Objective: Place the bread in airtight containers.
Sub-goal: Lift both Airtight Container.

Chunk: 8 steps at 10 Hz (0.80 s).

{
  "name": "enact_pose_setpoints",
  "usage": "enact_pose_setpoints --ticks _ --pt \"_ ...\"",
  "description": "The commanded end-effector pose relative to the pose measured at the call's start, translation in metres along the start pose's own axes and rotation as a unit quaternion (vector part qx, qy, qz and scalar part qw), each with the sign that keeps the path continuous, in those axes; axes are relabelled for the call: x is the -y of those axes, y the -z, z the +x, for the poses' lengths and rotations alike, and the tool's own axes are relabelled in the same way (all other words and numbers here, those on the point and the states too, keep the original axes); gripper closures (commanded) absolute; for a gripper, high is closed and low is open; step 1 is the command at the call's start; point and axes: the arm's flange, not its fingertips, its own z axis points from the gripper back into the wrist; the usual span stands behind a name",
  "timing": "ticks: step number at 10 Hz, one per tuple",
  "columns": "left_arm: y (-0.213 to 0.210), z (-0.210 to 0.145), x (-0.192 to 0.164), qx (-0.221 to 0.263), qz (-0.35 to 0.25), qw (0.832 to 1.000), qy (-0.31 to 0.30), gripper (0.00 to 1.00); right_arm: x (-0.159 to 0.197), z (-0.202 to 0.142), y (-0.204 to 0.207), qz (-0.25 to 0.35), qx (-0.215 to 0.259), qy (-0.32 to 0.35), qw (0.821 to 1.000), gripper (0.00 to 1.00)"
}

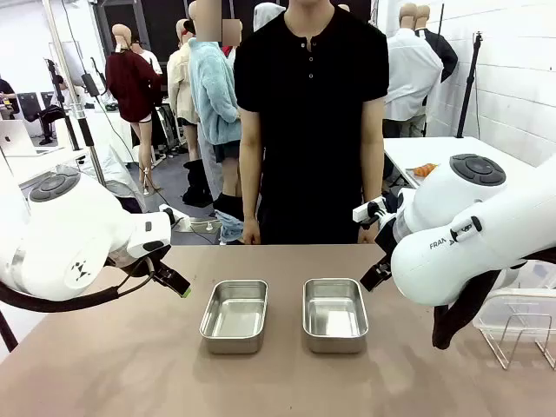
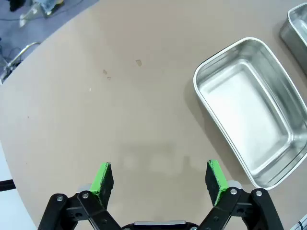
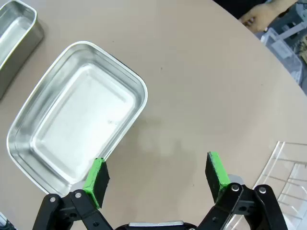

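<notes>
Left gripper (image 2: 158, 175) and right gripper (image 3: 156, 172) gape wide, well above the table (image 1: 130, 373), flanking two side-by-side pans (image 1: 234, 314).

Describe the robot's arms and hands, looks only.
The left arm and right arm are glossy white with rounded joints and dark grey caps; the right bears black lettering, and a black cable loops under the left. The left hand and right hand are black with green pads.

The right arm (image 1: 486, 234) bears black lettering, partly hidden, reading "FRAN".
</notes>
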Motion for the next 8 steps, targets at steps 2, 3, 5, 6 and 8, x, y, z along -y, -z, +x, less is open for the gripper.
enact_pose_setpoints --ticks 2,3,5,6,8 --pt "0.0 0.0 0.0 0.0 0.0 1.0 0.0 0.0 -0.0001 0.0 0.0 0.0 0.0 0.0 1.0 0.0" --pt "0.0 0.0 0.0 0.0 0.0 1.0 0.0 0.0 -0.0001 0.0 0.0 0.0 0.0 0.0 1.0 0.0" --pt "0.0 0.0 0.0 0.0 0.0 1.0 0.0 0.0 -0.0001 0.0 0.0 0.0 0.0 0.0 1.0 0.0" --pt "0.0 0.0 0.0 0.0 0.0 1.0 0.0 0.0 -0.0001 0.0 0.0 0.0 0.0 0.0 1.0 0.0" --pt "0.0 0.0 0.0 0.0 0.0 1.0 0.0 0.0 -0.0001 0.0 0.0 0.0 0.0 0.0 1.0 0.0"
